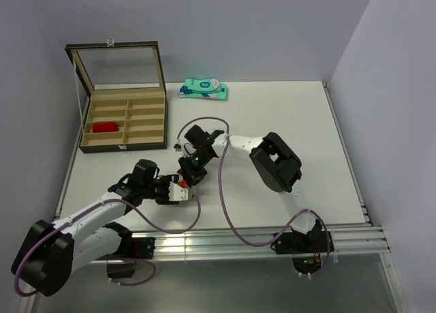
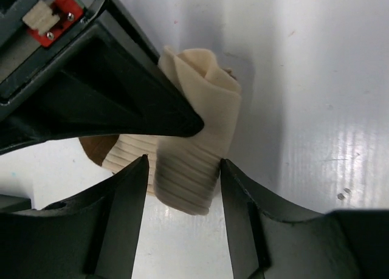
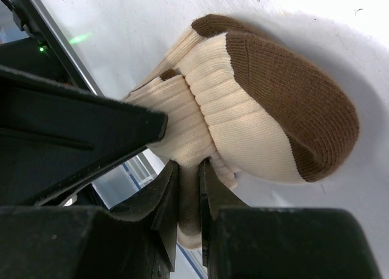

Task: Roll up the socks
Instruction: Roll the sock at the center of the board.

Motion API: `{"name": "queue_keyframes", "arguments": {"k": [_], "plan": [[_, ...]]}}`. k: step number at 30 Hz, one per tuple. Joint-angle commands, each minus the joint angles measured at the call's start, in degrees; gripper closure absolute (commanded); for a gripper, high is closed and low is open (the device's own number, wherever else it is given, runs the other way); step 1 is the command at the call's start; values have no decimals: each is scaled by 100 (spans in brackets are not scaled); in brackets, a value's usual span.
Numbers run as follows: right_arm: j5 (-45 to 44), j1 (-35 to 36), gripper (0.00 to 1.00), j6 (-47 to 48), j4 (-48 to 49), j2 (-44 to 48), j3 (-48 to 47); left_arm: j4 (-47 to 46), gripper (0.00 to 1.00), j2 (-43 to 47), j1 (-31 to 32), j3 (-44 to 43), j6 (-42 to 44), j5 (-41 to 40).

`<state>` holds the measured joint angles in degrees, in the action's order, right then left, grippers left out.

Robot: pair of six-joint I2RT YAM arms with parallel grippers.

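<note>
Table (image 1: pixel 320 142) is white, with walls at the back and sides, and both arms reach in from its 6 o'clock edge. The cream sock (image 3: pixel 243 109) lies on it just toward 7 o'clock of the middle, folded into a loose roll. Its brown toe (image 3: pixel 304 103) bulges out on one side and the ribbed cuff is wound on the other. The right hand (image 3: pixel 188 191) is closed almost fully, with a fold of the cream sock pinched in the narrow gap between its fingers (image 3: pixel 164 200). In the left wrist view its dark tip rests on the top of the roll. The left hand (image 2: pixel 182 169) reaches in from 7 o'clock and is closing, about half open, one finger on each side of the ribbed end of the roll, just beside the fabric; whether they press it I cannot tell. The red sock (image 1: pixel 105 127) is well apart from all this, in a left-column compartment of the open box (image 1: pixel 122 148) at 10 o'clock, whose glass lid (image 1: pixel 116 67) stands up. A teal-and-white packet (image 1: pixel 203 88) lies flat at the 12 o'clock edge, near the lid's 3 o'clock side.
</note>
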<state>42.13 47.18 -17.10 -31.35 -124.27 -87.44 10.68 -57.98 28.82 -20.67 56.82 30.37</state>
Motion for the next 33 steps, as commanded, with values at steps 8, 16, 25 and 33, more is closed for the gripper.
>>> {"name": "queue_keyframes", "arguments": {"k": [8, 16, 25, 33], "plan": [[-223, -104, 95, 111, -196, -256, -151, -830, 49, -170, 98, 326, 66, -427], [-337, -104, 94, 58, -152, -274, -107, -260, 68, -407, 133, -94, -144, -32], [-714, -104, 81, -170, 147, -63, 165, 1110, 96, -882, 133, -816, -75, 540], [-2153, -112, 55, -741, 920, 1017, 1113, 1911, 100, -1260, 98, -1079, 365, 821]]}}
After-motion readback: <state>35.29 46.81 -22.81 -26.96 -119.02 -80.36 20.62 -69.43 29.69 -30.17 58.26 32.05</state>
